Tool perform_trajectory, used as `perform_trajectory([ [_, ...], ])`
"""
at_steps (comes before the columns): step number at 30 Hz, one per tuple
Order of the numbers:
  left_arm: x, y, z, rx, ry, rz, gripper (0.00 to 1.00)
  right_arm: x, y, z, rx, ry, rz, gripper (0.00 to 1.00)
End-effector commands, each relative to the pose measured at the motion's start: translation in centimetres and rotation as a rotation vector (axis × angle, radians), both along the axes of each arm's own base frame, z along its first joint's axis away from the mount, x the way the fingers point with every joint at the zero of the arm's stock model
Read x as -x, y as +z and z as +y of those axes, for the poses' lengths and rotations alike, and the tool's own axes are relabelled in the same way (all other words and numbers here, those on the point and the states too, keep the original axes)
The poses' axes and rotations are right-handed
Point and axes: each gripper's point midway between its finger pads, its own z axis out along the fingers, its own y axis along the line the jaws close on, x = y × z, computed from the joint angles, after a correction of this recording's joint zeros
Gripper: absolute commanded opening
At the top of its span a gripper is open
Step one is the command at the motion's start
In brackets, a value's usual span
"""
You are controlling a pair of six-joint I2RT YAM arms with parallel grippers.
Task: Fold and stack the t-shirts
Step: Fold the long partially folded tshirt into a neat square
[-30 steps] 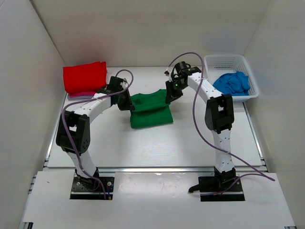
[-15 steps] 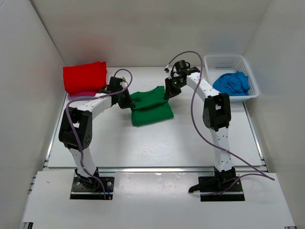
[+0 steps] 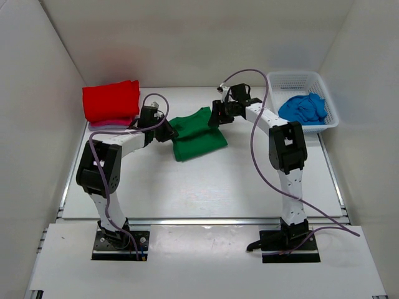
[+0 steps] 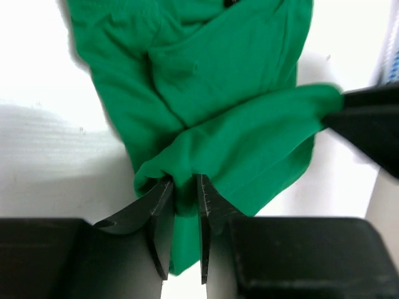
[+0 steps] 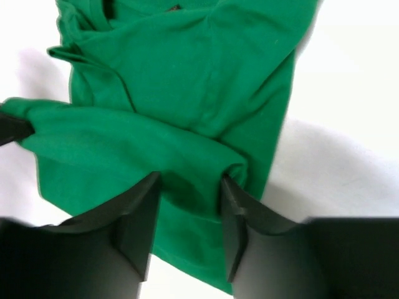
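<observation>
Readable text: none in any view
Labels or brands: none legible on the cloth, arms or basket
Numbers or signs: none to be seen

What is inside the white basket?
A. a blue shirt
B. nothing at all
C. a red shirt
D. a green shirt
A. In the top view a crumpled blue shirt lies in the white basket at the back right, while the red shirt sits folded at the back left and the green shirt lies on the table between the two arms.
</observation>
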Motion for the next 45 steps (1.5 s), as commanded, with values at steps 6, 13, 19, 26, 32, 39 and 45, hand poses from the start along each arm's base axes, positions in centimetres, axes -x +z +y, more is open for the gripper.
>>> perform_trajectory([
  [6, -3.5, 6.0, 0.2, 0.153, 0.104, -0.221, 0.31, -1.0, 10.3, 1.0, -0.299, -0.009, -0.378, 0.61],
  [13, -5.3, 6.9, 0.9, 0.2, 0.165, -0.29, 0.32, -2.7, 11.1, 0.8, -0.342, -0.001, -0.471, 0.66],
  [19, -6.6, 5.4, 0.9, 0.182, 0.155, -0.265, 0.32, -5.2, 9.8, 0.0, -0.262, 0.062, -0.493, 0.65],
  [26, -6.7, 3.9, 2.1, 0.162, 0.179, -0.248, 0.34, -4.4, 6.8, -1.8, -0.187, 0.246, -0.513, 0.63],
  [32, -7.3, 4.9, 2.3, 0.076, 0.084, -0.336, 0.43, -3.0, 4.5, -2.1, -0.146, 0.326, -0.472, 0.64],
  [39, -7.0, 4.4, 3.7, 0.05, 0.005, -0.404, 0.53, -2.9, 3.8, -1.9, -0.139, 0.377, -0.456, 0.64],
  [45, -7.2, 3.7, 2.3, -0.002, -0.109, -0.424, 0.53, -3.1, 2.4, -1.5, -0.125, 0.392, -0.424, 0.62],
])
